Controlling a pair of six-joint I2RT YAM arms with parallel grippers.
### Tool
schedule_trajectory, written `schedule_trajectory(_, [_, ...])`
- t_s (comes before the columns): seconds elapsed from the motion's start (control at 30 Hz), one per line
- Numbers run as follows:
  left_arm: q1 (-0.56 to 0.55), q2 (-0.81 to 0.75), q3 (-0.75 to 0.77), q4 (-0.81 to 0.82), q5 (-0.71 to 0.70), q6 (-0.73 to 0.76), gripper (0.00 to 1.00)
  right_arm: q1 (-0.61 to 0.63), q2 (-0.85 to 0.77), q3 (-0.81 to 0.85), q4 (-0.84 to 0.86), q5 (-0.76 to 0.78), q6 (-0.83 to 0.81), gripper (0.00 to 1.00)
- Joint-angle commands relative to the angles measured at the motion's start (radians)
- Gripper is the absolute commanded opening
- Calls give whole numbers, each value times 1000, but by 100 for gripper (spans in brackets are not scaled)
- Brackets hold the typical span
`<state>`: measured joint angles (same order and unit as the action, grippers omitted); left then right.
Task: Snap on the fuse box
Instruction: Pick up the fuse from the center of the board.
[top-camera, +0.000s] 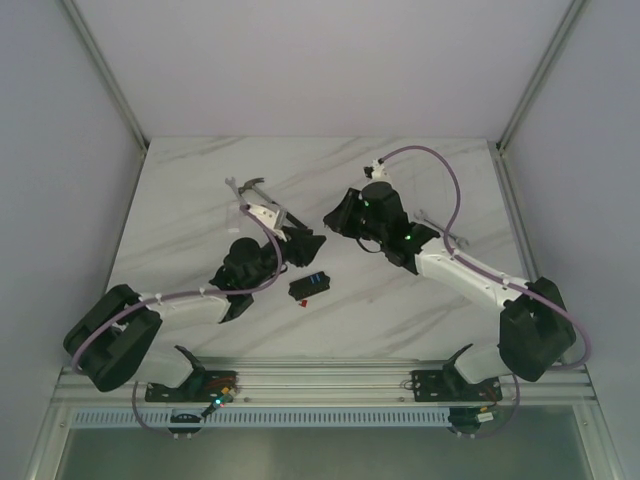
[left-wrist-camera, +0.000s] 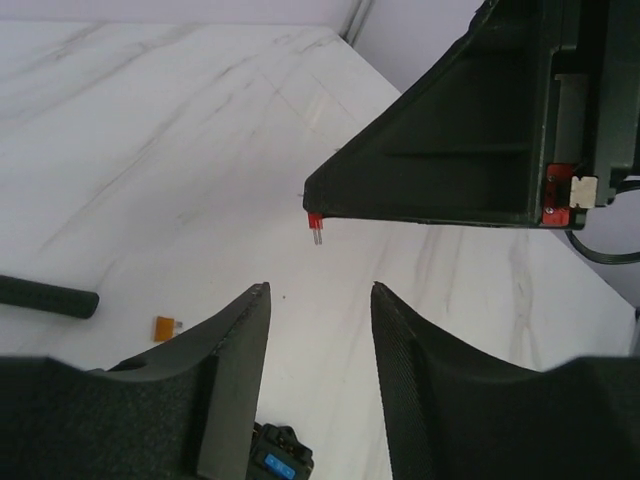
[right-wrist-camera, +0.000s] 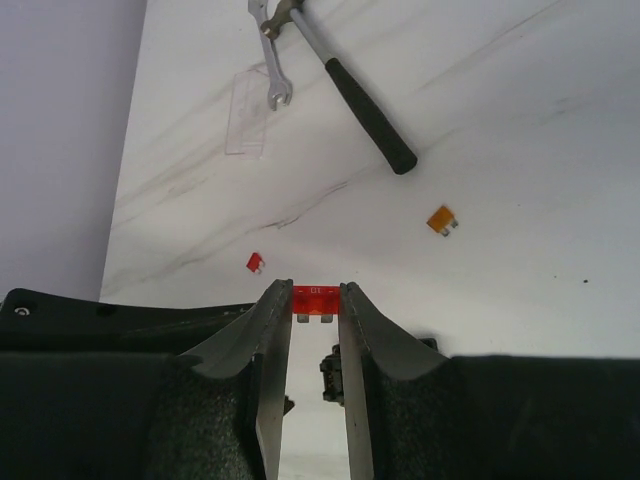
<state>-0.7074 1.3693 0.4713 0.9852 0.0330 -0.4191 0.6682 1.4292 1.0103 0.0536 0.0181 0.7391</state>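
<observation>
The fuse box (top-camera: 310, 286) is a small black block with a blue piece showing, lying on the white marble table between the two arms. In the left wrist view its corner (left-wrist-camera: 276, 459) peeks out below my left gripper (left-wrist-camera: 320, 290), whose jaws stand apart with nothing between them. That left gripper (top-camera: 304, 246) hovers just behind the box. My right gripper (right-wrist-camera: 315, 292) is shut on a small red fuse (right-wrist-camera: 315, 301), prongs down, and part of the fuse box (right-wrist-camera: 331, 376) shows beneath it. The same red fuse (left-wrist-camera: 315, 222) hangs from the right gripper (top-camera: 334, 218).
A black-handled hammer (right-wrist-camera: 365, 110) and a wrench (right-wrist-camera: 272, 60) lie at the back beside a clear plastic piece (right-wrist-camera: 247, 112). Loose on the table are an orange fuse (right-wrist-camera: 441, 219), a red fuse (right-wrist-camera: 256, 262) and a red bit (top-camera: 303, 303) by the box.
</observation>
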Motion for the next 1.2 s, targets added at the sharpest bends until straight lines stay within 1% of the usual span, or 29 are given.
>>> schedule_trajectory(0.0, [-5,32,45,71,16,52,52,7,-8,3,48,-26,26,23])
schedule_trajectory(0.1, [-5,34,57,74,16,58,45,11,-12,-4,53,-28,31,22])
schedule_trajectory(0.13, [-4,66,59,77,17,58,44,13,-12,-7,56,-26,32,23])
schedule_trajectory(0.27, [-4,87,68,88,27,53,37,14,-13,-13,59,-31,35,22])
schedule_trajectory(0.33, [-4,91,73,92,31,53,35,16,-12,-13,63,-35,36,22])
schedule_trajectory(0.53, [-5,95,82,90,60,58,24,19,-9,-16,66,-39,39,22])
schedule_trajectory(0.77, [-6,84,84,80,64,69,20,21,-7,-19,68,-49,40,22])
schedule_trajectory(0.93, [-4,84,87,78,69,68,13,21,-8,-22,69,-51,39,22])
schedule_trajectory(1.07, [-5,79,85,74,64,65,11,23,-7,-24,70,-57,40,22])
schedule_trajectory(1.13, [-5,74,86,70,62,69,5,22,-8,-27,71,-61,40,22])
schedule_trajectory(1.17, [-4,71,86,67,61,70,4,22,-8,-27,71,-61,41,22])
